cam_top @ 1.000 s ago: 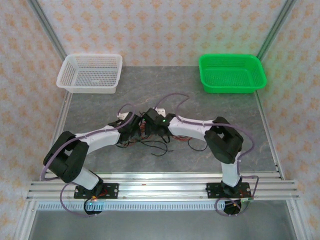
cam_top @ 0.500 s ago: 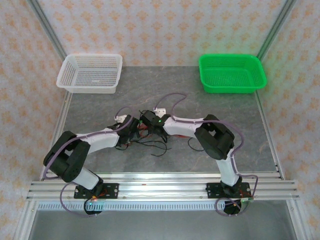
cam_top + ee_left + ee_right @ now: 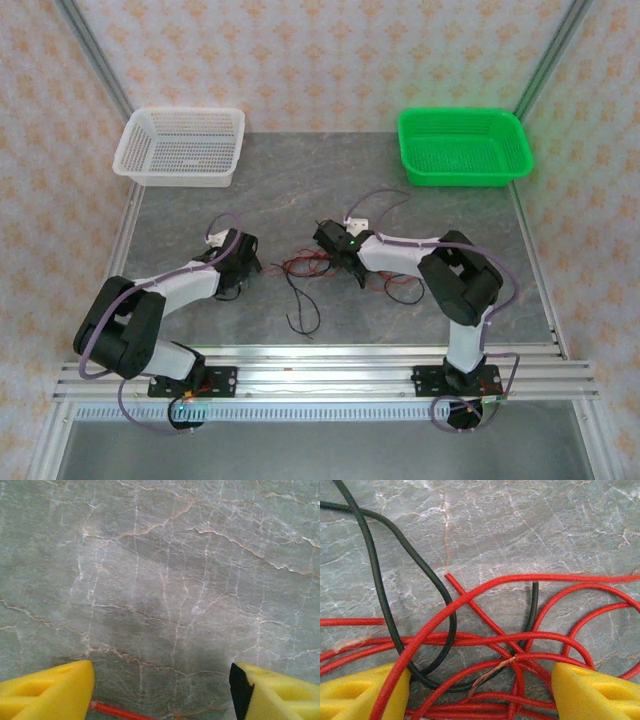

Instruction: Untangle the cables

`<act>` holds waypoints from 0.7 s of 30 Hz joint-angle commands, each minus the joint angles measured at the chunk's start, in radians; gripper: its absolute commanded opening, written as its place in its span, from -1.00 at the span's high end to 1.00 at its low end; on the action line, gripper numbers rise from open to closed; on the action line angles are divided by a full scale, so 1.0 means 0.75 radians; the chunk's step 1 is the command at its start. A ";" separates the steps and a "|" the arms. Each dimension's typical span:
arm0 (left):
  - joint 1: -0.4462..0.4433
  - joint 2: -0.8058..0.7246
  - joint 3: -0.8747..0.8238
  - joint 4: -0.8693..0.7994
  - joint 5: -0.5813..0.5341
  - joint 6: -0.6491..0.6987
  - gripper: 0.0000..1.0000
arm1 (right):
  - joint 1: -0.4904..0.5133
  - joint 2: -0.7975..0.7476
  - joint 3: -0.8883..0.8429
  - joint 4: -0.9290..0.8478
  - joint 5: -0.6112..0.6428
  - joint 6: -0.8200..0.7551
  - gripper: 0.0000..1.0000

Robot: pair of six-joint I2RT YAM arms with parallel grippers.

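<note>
The cables are thin red and black wires in a loose tangle (image 3: 305,268) at the table's middle. One black wire (image 3: 298,308) trails toward the front, and more loops (image 3: 402,288) lie beside the right arm. My right gripper (image 3: 326,241) hovers low at the tangle's right end. In the right wrist view it (image 3: 481,674) stands open, with crossed red cables (image 3: 485,640), a black loop (image 3: 451,625) and a bare copper end (image 3: 490,672) on the table between its yellow fingers. My left gripper (image 3: 243,262) is left of the tangle, open (image 3: 162,680) over bare stone, with a red wire (image 3: 115,711) by its left finger.
A white basket (image 3: 181,146) stands at the back left and a green basket (image 3: 464,146) at the back right. Grey marble table (image 3: 300,190) lies open between them and the arms. An aluminium rail (image 3: 320,375) runs along the front edge.
The two grippers have drawn apart, the left one to the left and the right one to the right. The tangle has spread out, and a black wire now trails toward the front.
</note>
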 commanded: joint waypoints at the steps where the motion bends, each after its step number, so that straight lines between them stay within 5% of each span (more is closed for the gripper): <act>1: 0.009 -0.020 0.021 -0.024 0.056 0.032 -0.46 | 0.002 -0.056 -0.011 -0.051 -0.014 -0.056 -0.47; 7: -0.054 -0.207 0.215 -0.249 0.073 0.147 -0.45 | 0.002 -0.180 0.033 -0.081 -0.048 -0.093 -0.53; 14: -0.270 -0.346 0.419 -0.505 0.083 0.170 -0.45 | 0.002 -0.325 0.032 -0.092 -0.130 -0.075 -0.56; 18: -0.365 -0.357 0.368 -0.459 0.203 0.105 -0.42 | 0.002 -0.382 -0.003 -0.032 -0.256 -0.050 -0.43; 21: -0.412 -0.346 0.258 -0.289 0.319 0.031 -0.21 | 0.002 -0.408 -0.055 0.062 -0.383 -0.012 -0.25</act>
